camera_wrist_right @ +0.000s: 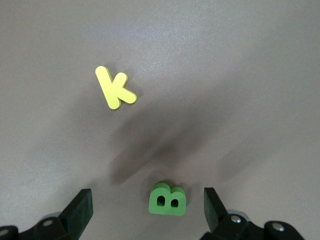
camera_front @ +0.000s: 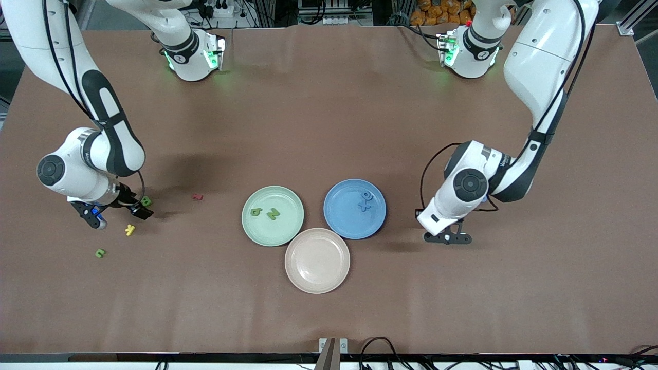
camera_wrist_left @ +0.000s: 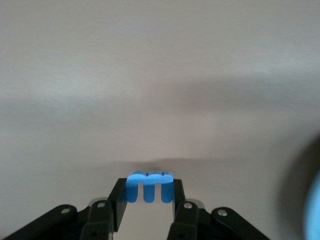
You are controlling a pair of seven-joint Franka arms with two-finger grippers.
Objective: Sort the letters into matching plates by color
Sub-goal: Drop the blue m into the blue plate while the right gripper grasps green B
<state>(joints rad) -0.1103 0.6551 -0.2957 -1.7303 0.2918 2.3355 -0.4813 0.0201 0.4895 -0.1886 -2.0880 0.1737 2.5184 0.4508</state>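
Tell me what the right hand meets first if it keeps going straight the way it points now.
Most likely the green letter B. The right hand is open and points down at the table, with the B lying between its fingers. The yellow K lies off to one side, outside that line.

two dark green foam letters (camera_front: 264, 212) lie in the pale mint round plate (camera_front: 288, 231), the landmark; two blue letters (camera_front: 365, 201) in the blue round plate (camera_front: 336, 221) beside it, toward the left arm's end; the beige round plate (camera_front: 317, 280) nearer the front camera.
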